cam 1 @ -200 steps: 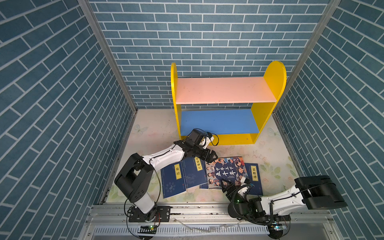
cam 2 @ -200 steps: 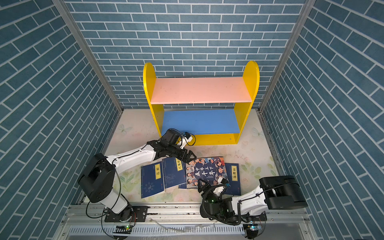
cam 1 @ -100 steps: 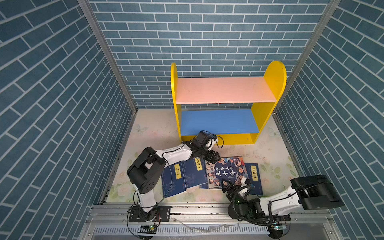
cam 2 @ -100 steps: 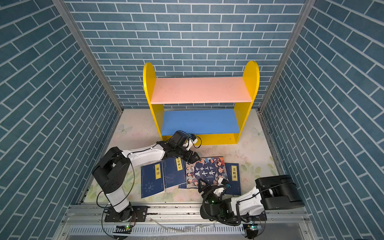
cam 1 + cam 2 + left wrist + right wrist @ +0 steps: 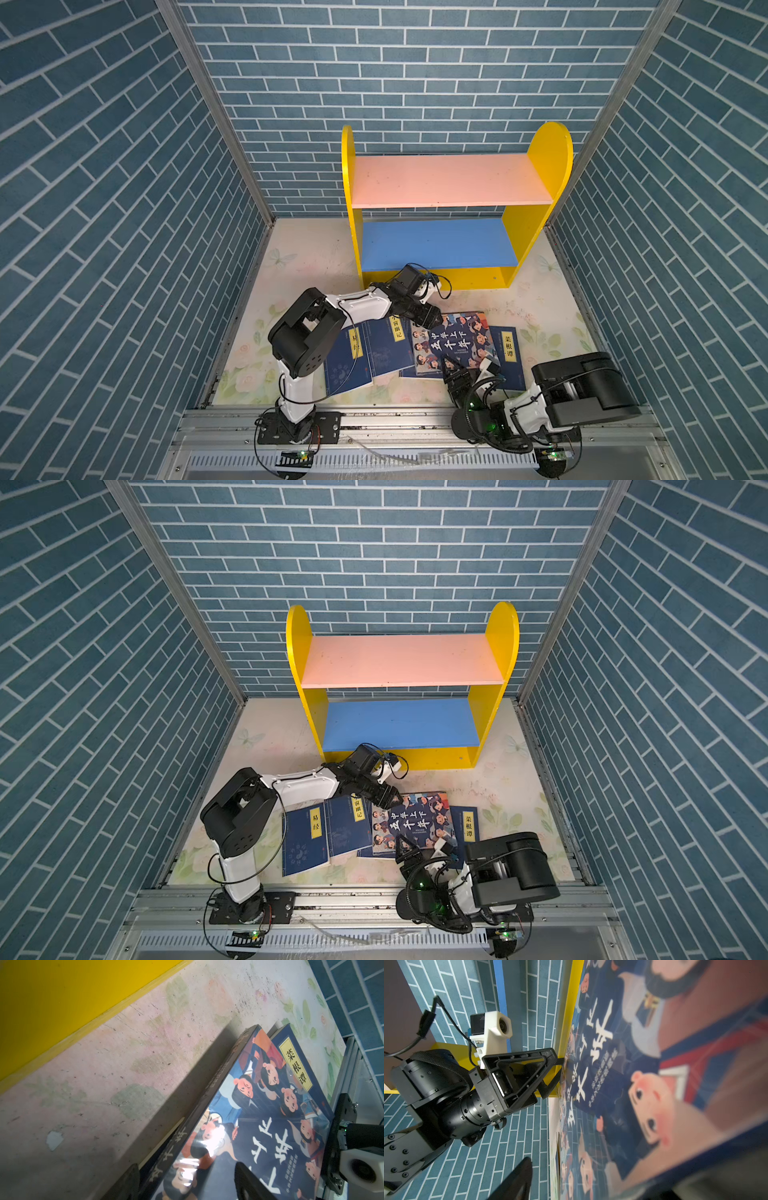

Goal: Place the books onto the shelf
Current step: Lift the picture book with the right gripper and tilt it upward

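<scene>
The thick cartoon-faced book lies flat on the floor before the shelf, over the thin navy books beside it. My left gripper is open astride that book's far left corner, one finger against the spine and its twin over the cover. My right gripper is open astride the book's near edge; one finger stands off the cover. Both shelf boards, pink and blue, are bare.
A third navy book lies at the left of the row, under the left arm's elbow. Blue brick walls close in both sides and the back. A metal rail with both arm bases runs along the front edge.
My left gripper has come down at the cartoon book's far left corner. The jaws of both grippers have narrowed. The right gripper has barely moved.
</scene>
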Controlling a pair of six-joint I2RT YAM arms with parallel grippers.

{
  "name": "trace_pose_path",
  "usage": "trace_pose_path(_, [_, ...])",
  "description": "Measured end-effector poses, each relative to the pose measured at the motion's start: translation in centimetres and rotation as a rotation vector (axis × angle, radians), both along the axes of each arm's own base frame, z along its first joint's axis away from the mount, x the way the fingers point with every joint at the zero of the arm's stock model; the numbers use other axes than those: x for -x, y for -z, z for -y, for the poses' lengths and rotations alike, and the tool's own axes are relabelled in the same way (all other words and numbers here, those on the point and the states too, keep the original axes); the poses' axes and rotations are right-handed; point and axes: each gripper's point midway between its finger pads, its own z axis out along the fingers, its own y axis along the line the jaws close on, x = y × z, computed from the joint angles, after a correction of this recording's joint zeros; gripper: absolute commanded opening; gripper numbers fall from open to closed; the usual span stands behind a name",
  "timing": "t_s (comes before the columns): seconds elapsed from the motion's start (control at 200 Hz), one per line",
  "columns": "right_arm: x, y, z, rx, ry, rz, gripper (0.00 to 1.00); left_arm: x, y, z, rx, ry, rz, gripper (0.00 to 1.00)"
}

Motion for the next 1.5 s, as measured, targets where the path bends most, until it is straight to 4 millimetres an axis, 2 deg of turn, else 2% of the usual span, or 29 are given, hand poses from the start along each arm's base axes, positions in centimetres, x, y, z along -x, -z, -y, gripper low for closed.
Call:
trace_pose_path(0.17, [-0.2,0.9,0.3,-0.05,0.024,0.001,0.43,0.4,0.0,0.1,0.018,0.018,-0.002,0.73])
trace_pose_path(0.27, [-0.2,0.8,0.3,-0.08,0.035,0.017,0.23,0.4,-0.3,0.1,0.026,0.019,0.007,0.74])
trace_pose_path(0.305, [-0.3,0.9,0.4,-0.105,0.042,0.012,0.2,0.6,-0.4,0.1,0.027,0.022,0.004,0.74])
trace_pose_path(0.49, [-0.2,0.6,0.1,-0.167,0.042,-0.005,0.14,1.1,-1.4,-0.2,0.025,0.032,0.006,0.76])
trace_pose_path(0.585, [-0.2,0.6,0.0,-0.161,0.031,-0.014,0.09,2.0,-3.0,-0.5,0.028,0.053,0.005,0.76])
trace_pose_path(0.71, [0.0,0.3,0.2,-0.134,0.005,-0.029,0.06,2.5,-6.7,-0.8,0.047,0.07,0.042,0.77])
trace_pose_path(0.87, [0.3,-1.2,0.0,-0.122,-0.03,-0.053,0.03,2.4,-12.2,-2.0,0.089,0.056,0.11,0.78])
trace_pose_path(1.04, [0.7,-3.6,0.7,-0.069,-0.078,-0.083,0.02,2.2,-15.7,-4.7,0.124,0.003,0.13,0.79])
trace_pose_path(1.205, [0.7,-7.1,2.6,-0.034,-0.105,-0.1,0.0,2.0,-17.0,-6.3,0.157,-0.028,0.125,0.78])
trace_pose_path(1.285, [0.5,-8.1,3.7,-0.012,-0.101,-0.096,0.0,2.2,-17.0,-6.7,0.17,-0.028,0.109,0.78])
trace_pose_path(1.405, [0.3,-7.9,4.9,0.081,-0.096,-0.086,0.0,2.5,-17.0,-7.3,0.187,-0.037,0.076,0.8])
trace_pose_path(1.5, [0.2,-7.4,5.4,0.151,-0.097,-0.083,0.0,1.8,-17.4,-8.5,0.204,-0.071,0.061,0.81])
